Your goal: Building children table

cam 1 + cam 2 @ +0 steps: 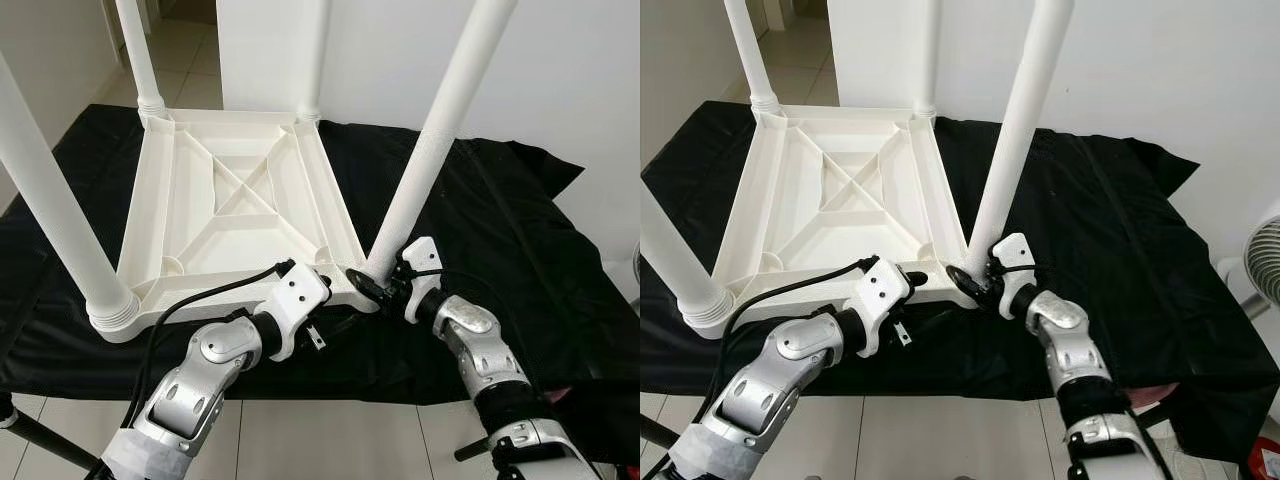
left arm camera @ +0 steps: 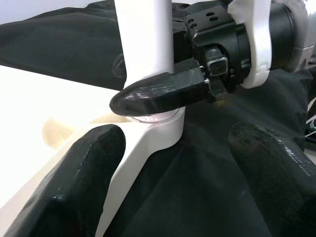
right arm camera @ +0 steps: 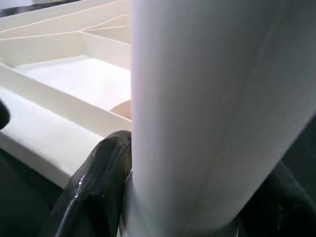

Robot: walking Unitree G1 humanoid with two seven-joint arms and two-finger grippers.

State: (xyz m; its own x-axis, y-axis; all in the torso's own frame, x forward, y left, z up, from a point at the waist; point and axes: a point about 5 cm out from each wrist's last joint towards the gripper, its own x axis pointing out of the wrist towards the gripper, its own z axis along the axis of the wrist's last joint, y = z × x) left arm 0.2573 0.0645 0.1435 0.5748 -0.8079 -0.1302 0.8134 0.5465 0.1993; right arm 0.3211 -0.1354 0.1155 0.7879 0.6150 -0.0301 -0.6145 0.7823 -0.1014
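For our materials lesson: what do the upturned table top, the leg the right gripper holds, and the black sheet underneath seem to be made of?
Table top: likely moulded plastic, matte white, ribbed underside. Leg: probably the same plastic, smooth, slightly glossy tube. Black sheet: looks like thin fabric, creased and draping.

Table underside (image 1: 235,195) and legs (image 1: 440,125) — smooth white plastic, slightly satin. Black cloth (image 1: 480,260) beneath — matt, creased fabric. Gripper fingers (image 2: 163,94): glossy black plastic, faintly textured. Arm casings (image 1: 480,345): brushed silver metal. Floor tiles (image 1: 300,440): pale, smooth.
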